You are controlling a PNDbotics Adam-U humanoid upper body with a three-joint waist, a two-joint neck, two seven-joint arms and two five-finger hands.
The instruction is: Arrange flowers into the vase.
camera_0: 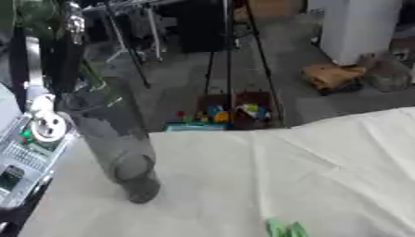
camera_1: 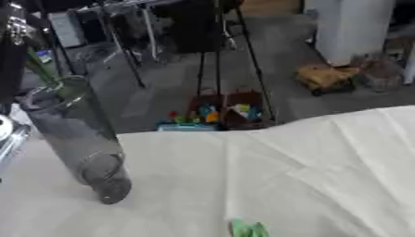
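A tall smoky glass vase [camera_0: 113, 139] stands on the white tablecloth [camera_0: 284, 176] at the left and looks tilted in the view. A green flower stem [camera_1: 45, 69] slants down from the upper left into its mouth, with green foliage [camera_0: 32, 14] at the top. My left hand [camera_0: 73, 23], black with silver joints, shows blurred at the top left corner, right by that foliage and above the vase. Whether it holds the stem is unclear. A small green leafy piece [camera_0: 285, 229] lies at the table's near edge.
My grey-white left forearm with a round white part [camera_0: 45, 125] shows at the table's left edge, close beside the vase. Beyond the far table edge are tripod legs [camera_0: 227, 55] and bins of colourful toys [camera_0: 235, 113] on the floor. The cloth stretches bare to the right.
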